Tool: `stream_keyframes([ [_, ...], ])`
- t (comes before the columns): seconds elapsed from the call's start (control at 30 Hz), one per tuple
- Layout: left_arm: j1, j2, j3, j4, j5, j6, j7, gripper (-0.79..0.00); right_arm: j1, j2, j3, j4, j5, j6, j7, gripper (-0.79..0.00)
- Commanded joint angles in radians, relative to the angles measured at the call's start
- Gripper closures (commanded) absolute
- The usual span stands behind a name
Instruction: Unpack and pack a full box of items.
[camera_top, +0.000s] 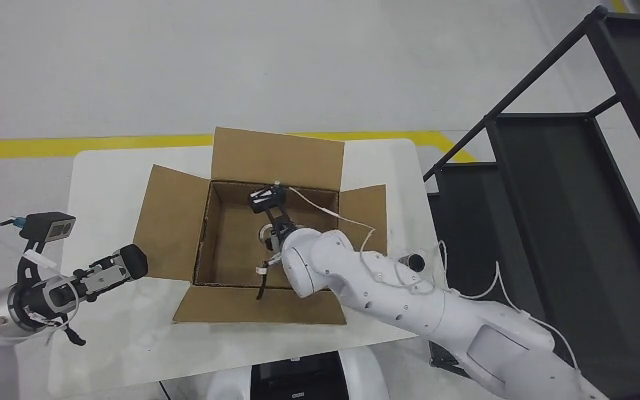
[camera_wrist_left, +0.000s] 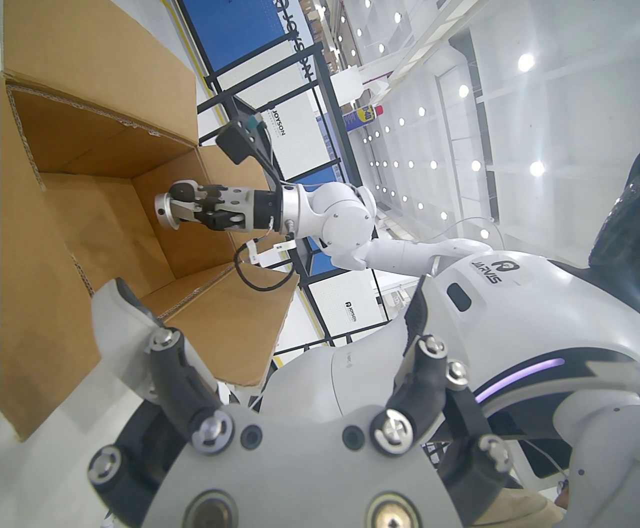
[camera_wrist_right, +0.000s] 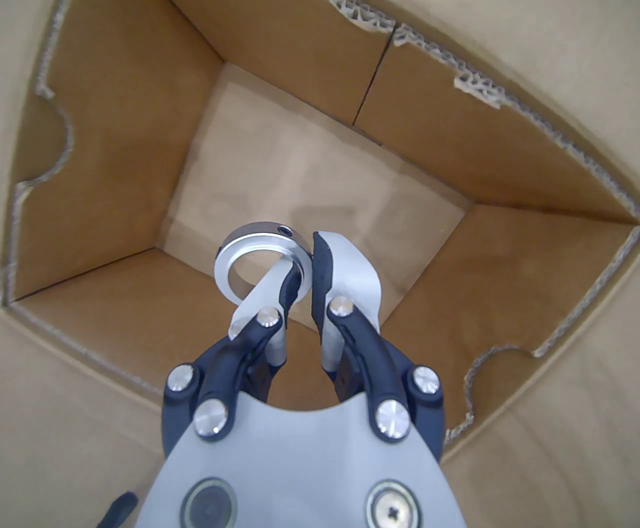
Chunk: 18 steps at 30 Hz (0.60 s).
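Left of the cardboard box (camera_top: 178, 215), the left claw (camera_top: 128, 263) hangs over the white worktop (camera_top: 110, 180), level with the box's near left corner and with its fingertips at the outer edge of the spread left flap. In the left wrist view this claw (camera_wrist_left: 270, 312) is released, its two fingers (camera_wrist_left: 125, 315) spread wide with nothing between them.

The box stands in the middle of the worktop with all four flaps folded outward. Its brown walls (camera_wrist_right: 100, 150) have torn, corrugated edges.

The right claw (camera_top: 268, 236) points down into the box from above, nearer the back wall than the front. In the right wrist view it (camera_wrist_right: 306, 262) is clenched on a silver metal ring (camera_wrist_right: 252, 232). One finger passes through the ring's hole and the other presses on its outer side, so the ring's wall is pinched between the pads. A small screw hole shows in the ring's outer rim. From the left wrist view, the ring (camera_wrist_left: 161, 212) sits at the tip of the right claw (camera_wrist_left: 176, 210) inside the box (camera_wrist_left: 100, 220), clear of the walls.

Right of the box, beyond the worktop's edge, stands a black metal rack (camera_top: 560, 170). Behind the box, a yellow line (camera_top: 100, 147) runs along the grey floor.
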Motion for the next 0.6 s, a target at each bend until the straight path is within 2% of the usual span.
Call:
stream_keyframes([
  [0.0,0.000,0.000,0.000,0.000,0.000,0.000,0.000,-0.785,0.049,-0.040,-0.045,0.076,0.020,-0.004,0.014,0.000],
  [0.27,0.000,0.000,0.000,0.000,0.000,0.000,0.000,-0.785,0.151,-0.197,-0.141,0.334,0.142,0.004,0.006,0.000],
  [0.47,0.000,0.000,0.000,0.000,0.000,0.000,0.000,-0.785,0.184,-0.275,-0.164,0.464,0.171,0.023,-0.013,-0.003],
  [0.5,0.000,0.000,0.000,0.000,0.000,0.000,0.000,-0.785,0.187,-0.285,-0.164,0.482,0.175,0.027,-0.018,-0.117],
  [0.57,0.000,0.000,0.000,0.000,0.000,0.000,0.000,-0.785,0.193,-0.303,-0.161,0.516,0.179,0.037,-0.028,-0.139],
])
